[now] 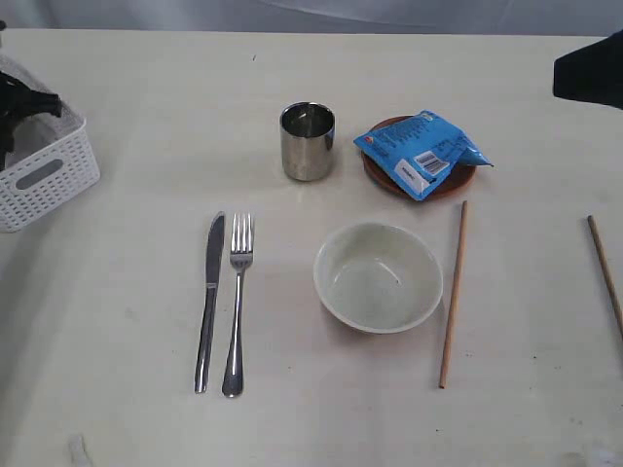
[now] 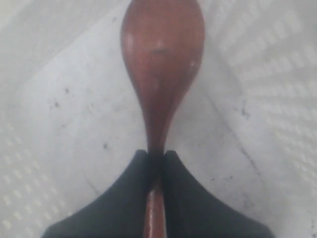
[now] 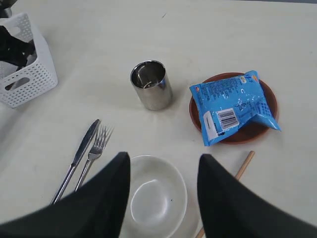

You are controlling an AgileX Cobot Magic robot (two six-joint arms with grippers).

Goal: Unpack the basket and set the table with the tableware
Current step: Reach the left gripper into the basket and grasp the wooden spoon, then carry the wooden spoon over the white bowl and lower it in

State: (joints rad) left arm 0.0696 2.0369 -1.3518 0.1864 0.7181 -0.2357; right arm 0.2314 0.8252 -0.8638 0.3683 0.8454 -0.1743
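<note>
Left gripper [image 2: 156, 157] pinches the dark red spoon [image 2: 162, 59] at its neck inside the basket [image 2: 74, 99], long axis straight ahead; right gripper [image 3: 164, 157] spread.

Exterior and right wrist high over the same table [image 1: 127, 292]; left wrist close inside basket [image 2: 59, 124].

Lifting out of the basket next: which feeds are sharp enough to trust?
Left wrist view: blurred throughout, spoon and basket floor soft, yet the left gripper reads as shut on the handle. Exterior view: sharp, evenly lit, faint shadows, glints on the cup. Right wrist view: table sharp, only the fingers of the right gripper soft.
</note>
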